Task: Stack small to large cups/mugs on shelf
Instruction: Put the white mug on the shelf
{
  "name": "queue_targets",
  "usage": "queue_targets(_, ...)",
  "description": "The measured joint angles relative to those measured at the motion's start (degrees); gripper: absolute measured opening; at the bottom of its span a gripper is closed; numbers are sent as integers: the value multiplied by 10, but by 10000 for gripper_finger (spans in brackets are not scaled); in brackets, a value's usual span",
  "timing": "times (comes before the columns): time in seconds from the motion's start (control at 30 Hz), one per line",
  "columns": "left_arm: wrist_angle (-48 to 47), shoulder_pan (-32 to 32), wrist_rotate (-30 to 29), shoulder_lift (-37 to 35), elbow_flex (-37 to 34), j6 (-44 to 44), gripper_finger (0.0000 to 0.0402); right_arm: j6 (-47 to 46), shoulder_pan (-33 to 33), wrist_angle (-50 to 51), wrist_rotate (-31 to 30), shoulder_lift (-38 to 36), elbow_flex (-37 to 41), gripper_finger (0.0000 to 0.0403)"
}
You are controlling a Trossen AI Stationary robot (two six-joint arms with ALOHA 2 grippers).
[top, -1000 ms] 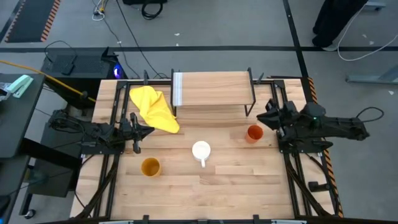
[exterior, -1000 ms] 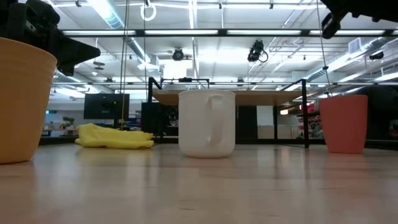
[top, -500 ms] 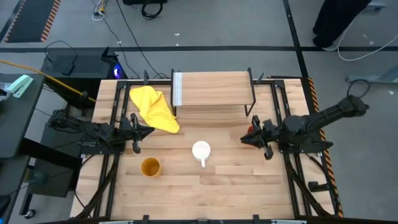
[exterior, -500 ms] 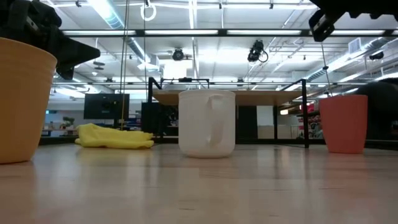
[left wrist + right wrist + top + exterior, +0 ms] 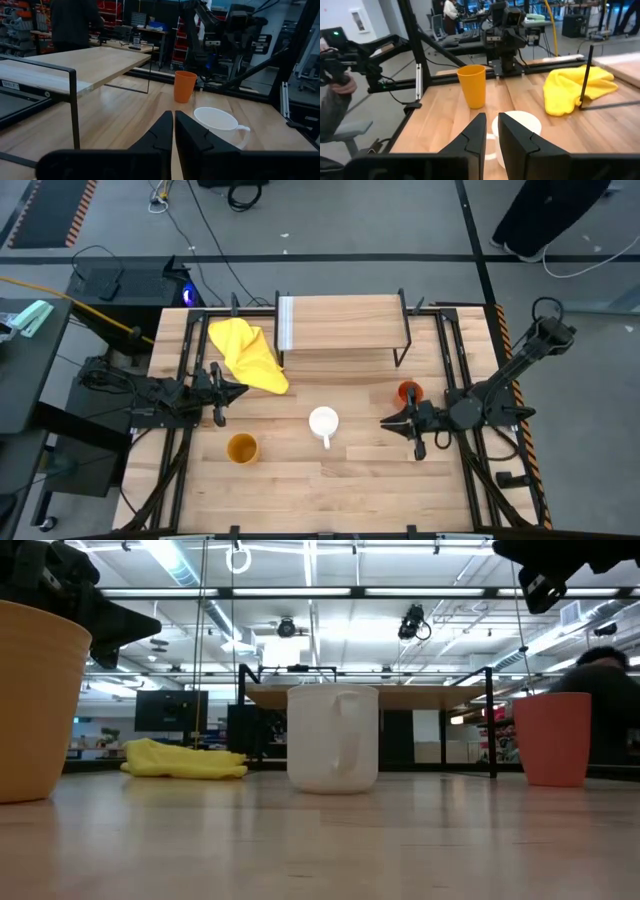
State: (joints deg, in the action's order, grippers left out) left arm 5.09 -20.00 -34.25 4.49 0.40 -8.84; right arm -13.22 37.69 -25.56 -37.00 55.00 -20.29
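The white mug point(image 5: 323, 421) stands on its base mid-table, its handle point(image 5: 326, 442) toward the near edge. The orange-red cup point(image 5: 409, 392) stands to its right. The yellow-orange cup point(image 5: 242, 448) stands near left. The shelf point(image 5: 345, 323) rests on black legs at the far side. My right gripper point(image 5: 385, 423) hovers level just right of the mug and near-side of the orange-red cup, pointing at the mug point(image 5: 517, 122). Its fingers stand a narrow gap apart, with nothing between them. My left gripper point(image 5: 238, 389) waits shut at the table's left, above the wood.
A yellow cloth point(image 5: 247, 355) lies by the shelf's left end, close to my left gripper. Black frame rails point(image 5: 462, 370) run along both table sides. A person point(image 5: 550, 215) stands beyond the far right corner. Bare wood lies along the near edge point(image 5: 340, 490).
My right gripper has swung from beside the orange-red cup toward the table's near edge and a little left, sinking somewhat. It has turned toward the white mug. The cups and the mug have not moved.
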Motion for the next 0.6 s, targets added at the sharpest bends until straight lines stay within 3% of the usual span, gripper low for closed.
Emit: queue_targets(0.6, -5, 0, 0, 0, 0, 0, 24, -38, 0, -108, -33, 148, 0, 58)
